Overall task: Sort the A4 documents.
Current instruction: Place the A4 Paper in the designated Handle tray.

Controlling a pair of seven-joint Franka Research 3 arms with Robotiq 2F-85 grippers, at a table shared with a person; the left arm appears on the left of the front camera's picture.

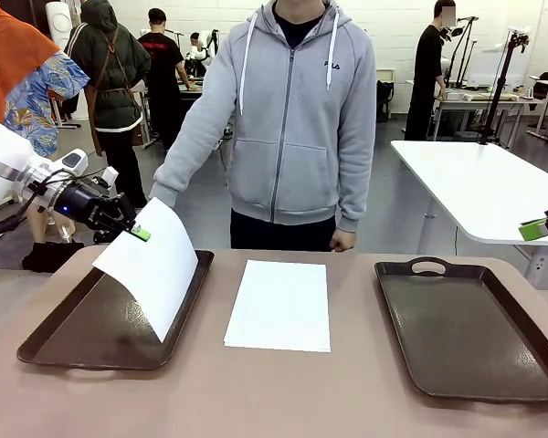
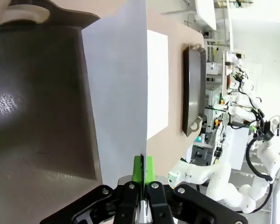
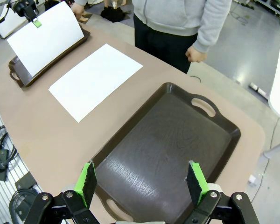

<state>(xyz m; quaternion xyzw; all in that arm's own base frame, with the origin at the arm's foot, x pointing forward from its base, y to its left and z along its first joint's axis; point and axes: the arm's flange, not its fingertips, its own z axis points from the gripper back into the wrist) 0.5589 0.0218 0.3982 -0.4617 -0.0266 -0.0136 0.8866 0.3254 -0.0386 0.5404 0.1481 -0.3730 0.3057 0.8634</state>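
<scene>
1 A4 sheet [image 1: 151, 265] hangs by its top edge from the left hand [image 1: 139, 232], clamped on it, over the left tray [image 1: 73, 338] below. Lowering it flat before release should prevent curling. More A4 paper [image 1: 280, 304] lies on the counter [image 1: 256, 392] beside; the right hand [image 3: 142, 179] hovers, fingers apart, above the right tray [image 3: 168, 140].

One A4 document [image 1: 279, 306] is laid flat on the table [image 1: 283, 401] between the left tray [image 1: 68, 342] and the right tray [image 1: 475, 338]. A second sheet [image 1: 153, 265] is held over the left tray by the left gripper [image 1: 139, 233]
</scene>
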